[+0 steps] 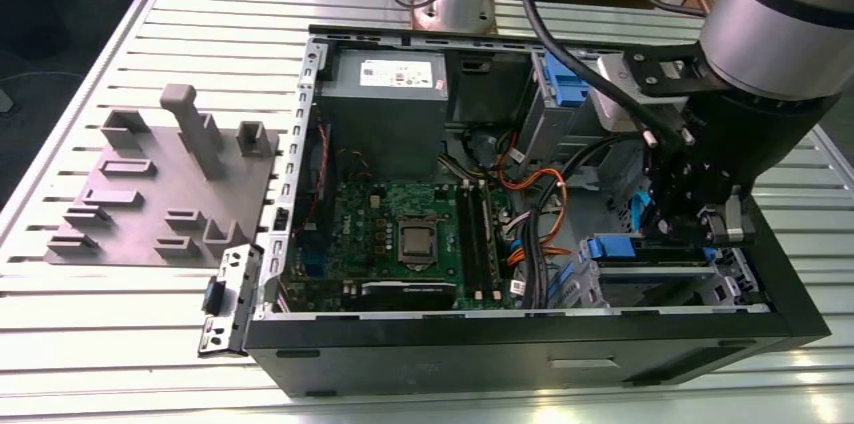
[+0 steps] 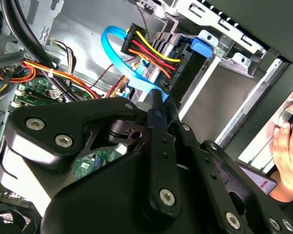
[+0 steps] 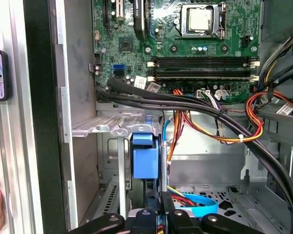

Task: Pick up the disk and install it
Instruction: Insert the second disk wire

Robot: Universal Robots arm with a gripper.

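The disk (image 1: 625,247) stands edge-on in the drive bay at the exterior view's right of the open computer case (image 1: 534,339), its blue carrier frame facing out. In both wrist views its blue frame (image 3: 145,158) (image 2: 205,46) sits in the metal bay, with a blue data cable and a yellow-red-black power plug (image 2: 146,46) at its end. My gripper (image 1: 701,229) reaches down into the case right at the disk. Its fingers (image 2: 156,105) (image 3: 164,202) are nearly shut, most likely on something thin, tips at the disk's edge.
The motherboard (image 1: 400,234) and the grey power supply (image 1: 387,79) fill the rest of the case. Black and orange cable bundles (image 3: 195,109) cross close to the bay. A grey fixture plate (image 1: 160,184) lies on the slatted table. A person's hand (image 2: 288,146) rests outside the case wall.
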